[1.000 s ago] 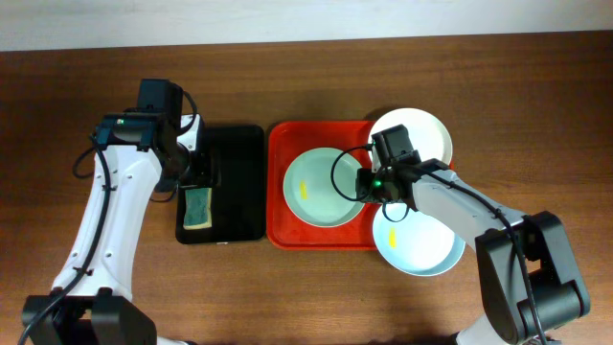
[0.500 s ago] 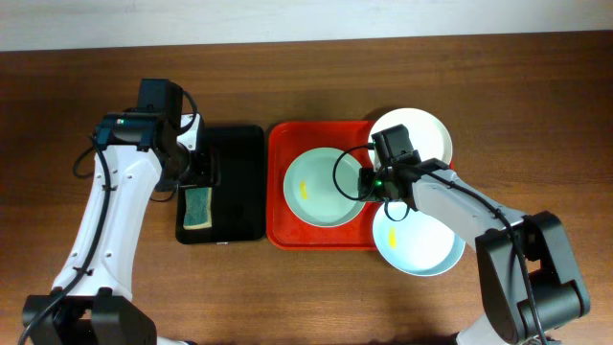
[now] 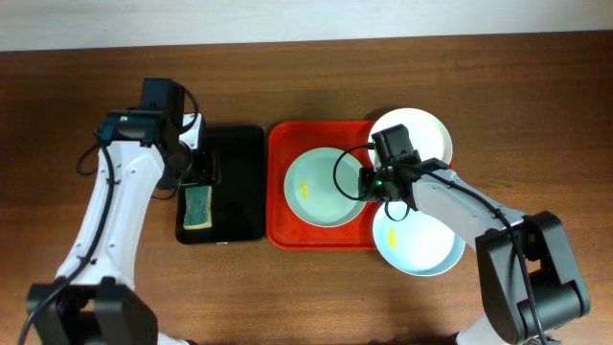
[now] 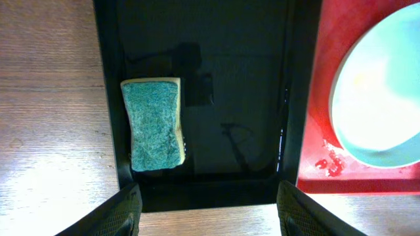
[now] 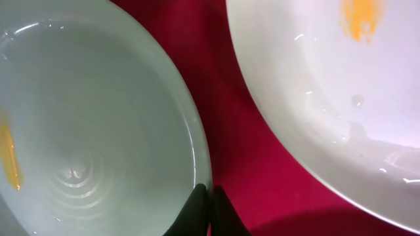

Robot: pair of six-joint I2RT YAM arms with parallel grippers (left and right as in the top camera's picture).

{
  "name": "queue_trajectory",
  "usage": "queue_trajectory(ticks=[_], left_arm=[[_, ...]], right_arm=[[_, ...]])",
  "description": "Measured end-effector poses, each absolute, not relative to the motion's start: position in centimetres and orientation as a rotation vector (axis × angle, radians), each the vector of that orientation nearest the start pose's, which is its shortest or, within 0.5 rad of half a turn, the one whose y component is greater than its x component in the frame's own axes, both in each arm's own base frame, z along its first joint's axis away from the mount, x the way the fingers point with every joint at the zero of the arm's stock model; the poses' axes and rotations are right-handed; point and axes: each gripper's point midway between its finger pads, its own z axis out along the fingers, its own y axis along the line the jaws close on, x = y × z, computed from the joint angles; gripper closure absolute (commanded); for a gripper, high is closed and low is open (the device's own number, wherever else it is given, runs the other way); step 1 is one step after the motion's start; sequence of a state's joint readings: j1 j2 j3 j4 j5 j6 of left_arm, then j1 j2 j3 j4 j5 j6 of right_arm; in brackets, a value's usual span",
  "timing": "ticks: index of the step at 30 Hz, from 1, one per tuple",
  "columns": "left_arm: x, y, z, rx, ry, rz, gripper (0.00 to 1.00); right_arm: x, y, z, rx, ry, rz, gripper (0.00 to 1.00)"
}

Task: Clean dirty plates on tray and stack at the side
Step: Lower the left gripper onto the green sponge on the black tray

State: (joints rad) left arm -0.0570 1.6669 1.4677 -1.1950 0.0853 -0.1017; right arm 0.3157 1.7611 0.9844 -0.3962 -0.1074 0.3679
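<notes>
On the red tray (image 3: 280, 225) lies the pale green plate (image 3: 324, 187), a yellow smear on it. The white plate (image 3: 414, 134) overlaps the tray's far right corner and also carries a yellow smear. The pale blue plate (image 3: 417, 244) overhangs its near right corner. My right gripper (image 3: 367, 184) is shut on the green plate's right rim; in the right wrist view the gripper (image 5: 209, 210) pinches that rim, between the green plate (image 5: 85, 118) and the white plate (image 5: 341, 85). My left gripper (image 4: 209, 216) hangs open above the black tray's near end, holding nothing.
A narrow black tray (image 3: 239, 182) sits left of the red tray, with a green-and-yellow sponge (image 3: 197, 206) at its near left corner. In the left wrist view the sponge (image 4: 154, 124) lies flat against the black tray's (image 4: 236, 78) left wall. Bare wood surrounds both trays.
My right gripper has closed onto the green plate's rim. The left arm shifted slightly and its jaws narrowed a little, still open.
</notes>
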Motion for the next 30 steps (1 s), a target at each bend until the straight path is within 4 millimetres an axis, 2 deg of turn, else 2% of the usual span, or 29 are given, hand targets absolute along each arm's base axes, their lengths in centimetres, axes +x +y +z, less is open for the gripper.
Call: queue_trajectory(ticks=[5,11,14,21,30], left_arm=[[34.0,-3.2,12.8,-0.061,3.023,-0.129,0.42],[33.2,-1.7,10.8,-0.071,3.11,0.016,0.42],[33.2,-1.4,9.8,-0.075,3.143,0.05,0.5],[32.8,-1.1,6.8,-0.077,3.24,0.082,0.45],[32.9,-1.1,5.3,-0.076,3.264,0.095,0.45]], right_arm=[[35.7,13.6,1.8,0.042,2.783,0.326,0.96],[35.7,13.6,1.8,0.042,2.782,0.326,0.96],[35.7,13.6,1.8,0.042,2.782,0.326,0.96],[35.7,13.6,1.8,0.041,2.783,0.326,0.96],[35.7,13.5,1.8,0.042,2.786,0.324,0.95]])
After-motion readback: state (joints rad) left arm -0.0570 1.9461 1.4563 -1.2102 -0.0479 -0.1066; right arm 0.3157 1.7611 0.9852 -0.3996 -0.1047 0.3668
